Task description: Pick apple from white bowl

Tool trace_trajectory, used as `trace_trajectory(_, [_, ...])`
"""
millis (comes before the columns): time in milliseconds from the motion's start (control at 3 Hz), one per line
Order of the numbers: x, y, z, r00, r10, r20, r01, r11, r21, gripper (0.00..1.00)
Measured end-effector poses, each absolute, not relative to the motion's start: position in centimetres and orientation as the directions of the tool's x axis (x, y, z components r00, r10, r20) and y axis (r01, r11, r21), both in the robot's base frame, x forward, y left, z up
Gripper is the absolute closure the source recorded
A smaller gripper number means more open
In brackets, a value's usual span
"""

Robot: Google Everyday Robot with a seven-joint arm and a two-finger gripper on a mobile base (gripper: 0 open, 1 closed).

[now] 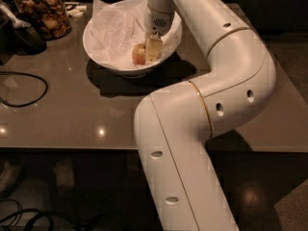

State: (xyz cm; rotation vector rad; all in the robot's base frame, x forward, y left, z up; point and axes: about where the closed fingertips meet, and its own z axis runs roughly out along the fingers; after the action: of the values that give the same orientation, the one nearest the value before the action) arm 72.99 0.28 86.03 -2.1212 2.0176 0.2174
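The white bowl (pixel 103 57) stands on the grey table at the back, lined with crumpled white paper. The small yellowish-red apple (pixel 139 55) lies in the bowl's bottom, toward its right side. My gripper (pixel 151 52) reaches down into the bowl from above and sits right at the apple, against its right side. The white arm sweeps from the front of the view up and over to the bowl and hides part of the bowl's back rim.
A glass jar of brown snacks (pixel 44 13) stands at the back left. A dark object (pixel 21 35) lies beside it. A black cable (pixel 24 88) loops on the table's left side. The table's front edge runs below the arm's elbow.
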Motion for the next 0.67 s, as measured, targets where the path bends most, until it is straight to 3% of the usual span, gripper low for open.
trace_trajectory(333, [72.99,0.28,86.03,0.054,-0.968,-0.247,-0.998,-0.044,-0.047,1.0])
trace_trajectory(667, [73.62,0.12,87.02,0.046,-0.963,-0.267,-0.996,-0.023,-0.092,1.0])
